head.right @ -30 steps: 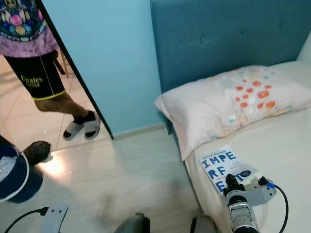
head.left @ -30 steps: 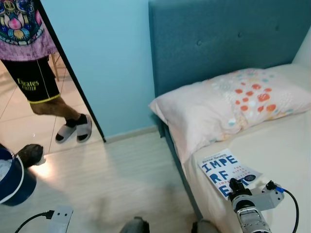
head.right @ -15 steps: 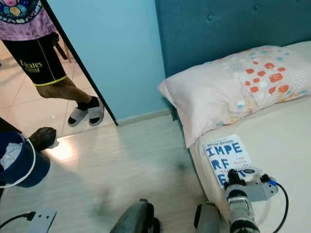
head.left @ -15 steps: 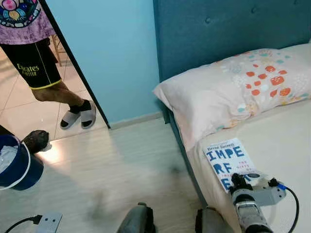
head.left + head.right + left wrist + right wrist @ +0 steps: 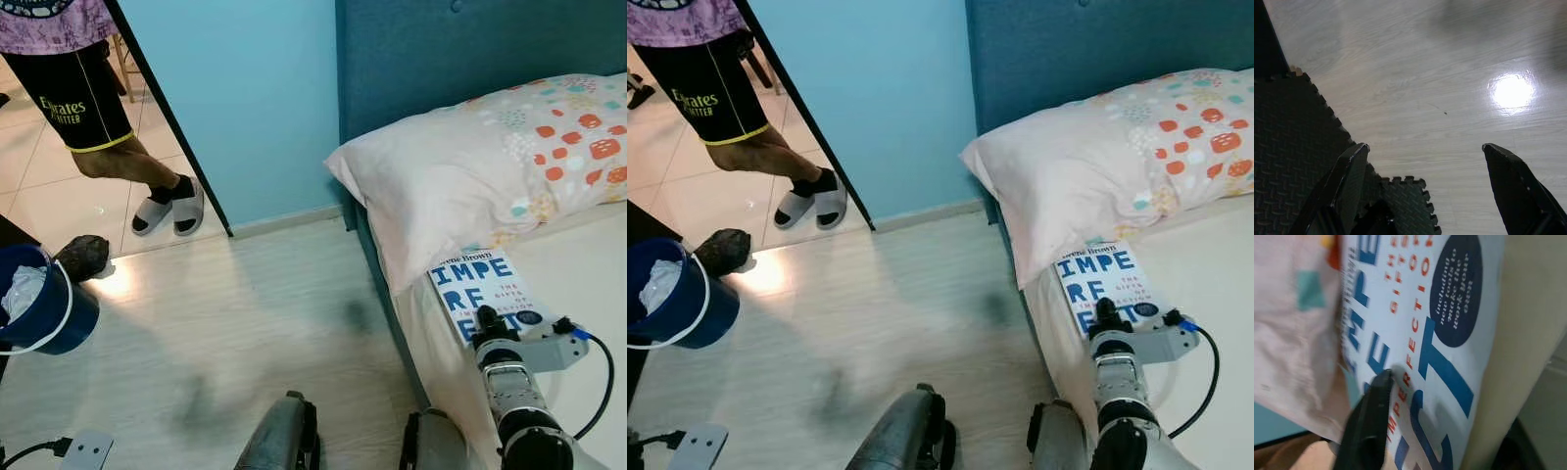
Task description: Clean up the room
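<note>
Well off to the left of the right tool (image 5: pixel 487 324), a dark blue round bucket with a white handle (image 5: pixel 44 313) stands on the pale wood-look floor (image 5: pixel 235 323) with crumpled white material inside it; a dark lumpy object (image 5: pixel 83 257) lies just beside the bucket. The right tool sits at the near corner of a white paperback book with large blue letters and a dark blue round badge (image 5: pixel 1107 279), which lies flat on the cream mattress of the bed (image 5: pixel 588 284), close to the mattress edge and with its far end touching or tucked under a pale pink pillow with orange and teal spots (image 5: pixel 490 166). One black finger (image 5: pixel 1369 426) lies against the cover — whether the tool is wide or narrow, I cannot tell. Behind the pillow rises a teal padded headboard (image 5: pixel 470 49). Open floor stretches from the bed's side to a doorway, where a person's legs in black shorts and grey slides (image 5: pixel 162 211) stand. The right silver arm reaches forward, wrist angled down over the mattress. The left tool (image 5: pixel 1425 161) hangs wide apart above floor and a dark interlocking foam mat (image 5: pixel 1298 147).
</note>
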`<state>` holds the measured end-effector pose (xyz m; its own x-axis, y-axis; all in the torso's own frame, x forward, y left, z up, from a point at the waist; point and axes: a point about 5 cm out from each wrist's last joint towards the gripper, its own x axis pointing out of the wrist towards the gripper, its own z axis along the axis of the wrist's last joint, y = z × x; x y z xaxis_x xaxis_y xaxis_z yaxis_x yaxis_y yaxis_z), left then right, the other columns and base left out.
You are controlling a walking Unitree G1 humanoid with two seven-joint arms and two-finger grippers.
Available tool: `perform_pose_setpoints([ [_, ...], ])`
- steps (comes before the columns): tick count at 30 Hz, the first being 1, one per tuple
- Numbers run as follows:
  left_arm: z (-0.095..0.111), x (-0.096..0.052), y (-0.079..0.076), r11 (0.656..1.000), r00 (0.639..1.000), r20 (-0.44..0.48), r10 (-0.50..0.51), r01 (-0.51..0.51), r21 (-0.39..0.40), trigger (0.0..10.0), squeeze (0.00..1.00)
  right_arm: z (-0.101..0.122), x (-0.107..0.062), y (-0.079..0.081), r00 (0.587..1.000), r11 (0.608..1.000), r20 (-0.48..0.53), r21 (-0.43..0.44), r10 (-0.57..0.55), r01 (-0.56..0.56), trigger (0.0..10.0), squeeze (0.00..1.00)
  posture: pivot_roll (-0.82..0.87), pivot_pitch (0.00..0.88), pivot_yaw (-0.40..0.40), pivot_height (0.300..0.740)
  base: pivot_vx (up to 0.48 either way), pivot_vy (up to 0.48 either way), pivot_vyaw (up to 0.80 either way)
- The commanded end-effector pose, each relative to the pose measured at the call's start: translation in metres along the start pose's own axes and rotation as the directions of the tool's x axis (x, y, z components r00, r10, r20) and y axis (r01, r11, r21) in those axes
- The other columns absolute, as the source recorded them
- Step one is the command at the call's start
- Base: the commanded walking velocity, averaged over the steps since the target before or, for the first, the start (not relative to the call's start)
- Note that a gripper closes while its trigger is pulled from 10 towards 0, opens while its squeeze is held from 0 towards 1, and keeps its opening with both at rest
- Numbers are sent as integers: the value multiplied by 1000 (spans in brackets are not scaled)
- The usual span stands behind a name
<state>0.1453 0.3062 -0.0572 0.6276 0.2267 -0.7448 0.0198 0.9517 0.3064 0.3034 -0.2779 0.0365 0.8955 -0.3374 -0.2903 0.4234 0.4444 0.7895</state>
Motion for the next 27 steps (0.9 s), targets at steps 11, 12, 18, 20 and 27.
perform_pose_setpoints([
  [11, -6, 6, -34, 998, 994, -94, -61, 58, -41, 10000, 0, 28, -19, -52, 983, 967, 54, -178, -175, 182, 10000, 1000, 179, 222, 90, 635, 0, 0, 0],
  [12, -5, 7, -37, 997, 993, -97, -70, 66, -47, 10000, 0, 35, -19, -54, 981, 964, 73, -186, -180, 191, 10000, 1000, 171, 215, 88, 635, 0, 0, 0],
  [18, 5, 12, -53, 992, 989, -105, -104, 96, -77, 10000, 0, 39, -16, -44, 988, 949, 74, -277, -137, 153, 10000, 1000, 114, 130, 66, 635, 0, 0, 0],
  [20, 8, 13, -57, 991, 989, -101, -112, 103, -87, 10000, 0, 33, -14, -38, 993, 938, 56, -326, -108, 120, 10000, 835, 105, 105, 58, 635, 0, 0, 0],
  [27, 24, 18, -63, 990, 994, -80, -76, 66, -123, 10000, 0, -35, -17, 24, 919, 864, -198, -320, 340, -389, 10000, 0, 68, 36, 45, 650, 0, 0, 0],
])
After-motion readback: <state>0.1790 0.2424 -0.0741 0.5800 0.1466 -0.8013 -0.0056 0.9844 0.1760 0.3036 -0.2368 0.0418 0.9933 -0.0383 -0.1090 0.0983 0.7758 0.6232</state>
